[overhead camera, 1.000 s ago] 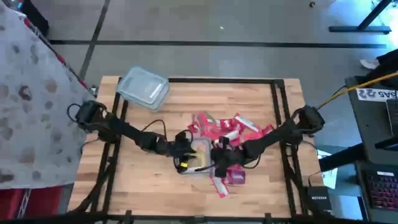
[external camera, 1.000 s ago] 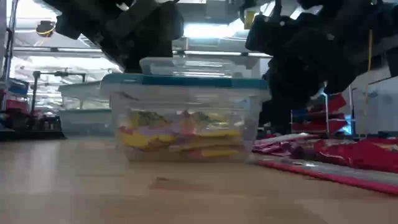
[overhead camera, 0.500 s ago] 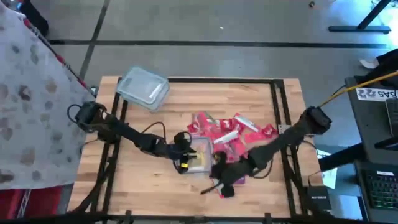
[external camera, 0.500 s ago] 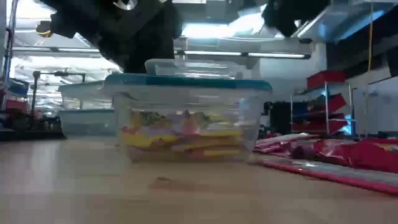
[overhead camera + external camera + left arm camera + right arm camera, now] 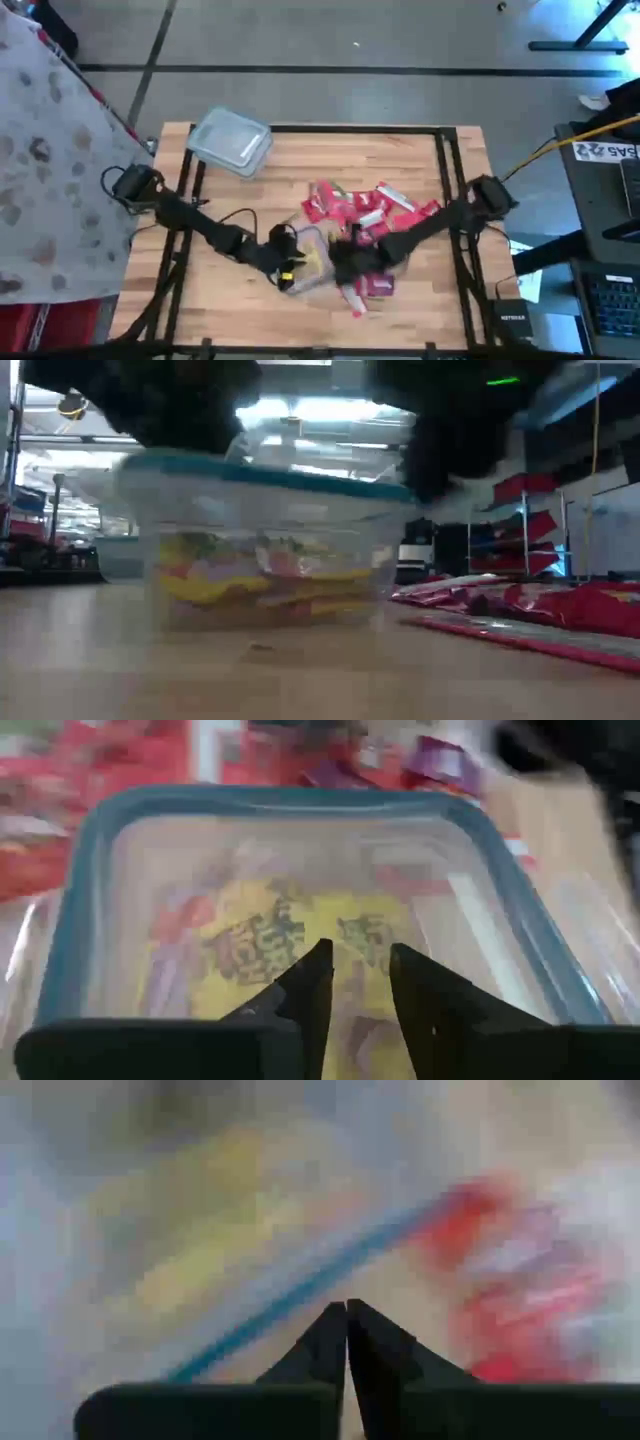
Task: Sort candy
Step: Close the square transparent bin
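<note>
**High view: both tools meet at the tub, lower centre of the desk**

The left tool point(image 5: 287, 272) sits at the left edge of a clear tub point(image 5: 312, 268) with a teal rim, just below the middle of the frame. In the left wrist view its fingers point(image 5: 308, 982) stand a little apart over the near rim of the tub point(image 5: 250, 800); whether they pinch that rim cannot be told. The right tool point(image 5: 338, 262) is at the tub's right side, and the right wrist view shows its fingers point(image 5: 325, 1345) pressed together with nothing between them.

Candy point(image 5: 260, 575), yellow and red, lies inside the tub point(image 5: 265, 475), which looks tilted in the low view. More candy point(image 5: 365, 208), red and pink packets, is spread over the desk point(image 5: 400, 150) right of centre, touching the tub. A second tub point(image 5: 230, 140) sits at the upper left of the desk, well apart.
</note>
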Action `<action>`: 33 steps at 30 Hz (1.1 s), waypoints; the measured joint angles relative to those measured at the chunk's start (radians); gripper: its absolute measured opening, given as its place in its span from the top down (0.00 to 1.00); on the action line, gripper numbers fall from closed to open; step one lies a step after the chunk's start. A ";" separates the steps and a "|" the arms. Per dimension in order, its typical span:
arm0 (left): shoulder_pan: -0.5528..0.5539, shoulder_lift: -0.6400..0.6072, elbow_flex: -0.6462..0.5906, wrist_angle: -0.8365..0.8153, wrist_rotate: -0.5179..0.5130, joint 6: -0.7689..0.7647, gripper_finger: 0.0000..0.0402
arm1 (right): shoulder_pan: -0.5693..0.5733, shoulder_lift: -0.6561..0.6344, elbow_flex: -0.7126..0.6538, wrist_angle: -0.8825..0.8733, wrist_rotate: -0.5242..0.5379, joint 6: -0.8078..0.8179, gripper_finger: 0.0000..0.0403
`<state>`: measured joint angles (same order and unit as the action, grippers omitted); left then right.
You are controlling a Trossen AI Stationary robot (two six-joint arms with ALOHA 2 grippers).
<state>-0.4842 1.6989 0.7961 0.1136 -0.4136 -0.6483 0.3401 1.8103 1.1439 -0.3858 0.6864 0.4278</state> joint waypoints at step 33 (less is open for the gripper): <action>-0.046 -0.002 0.003 -0.078 -0.158 -0.140 0.78 | -0.053 -0.003 -0.004 0.161 0.009 -0.118 1.00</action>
<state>-0.5304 1.6970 0.7986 0.0357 -0.5720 -0.7882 0.2874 1.8070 1.1402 -0.2247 0.6956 0.3096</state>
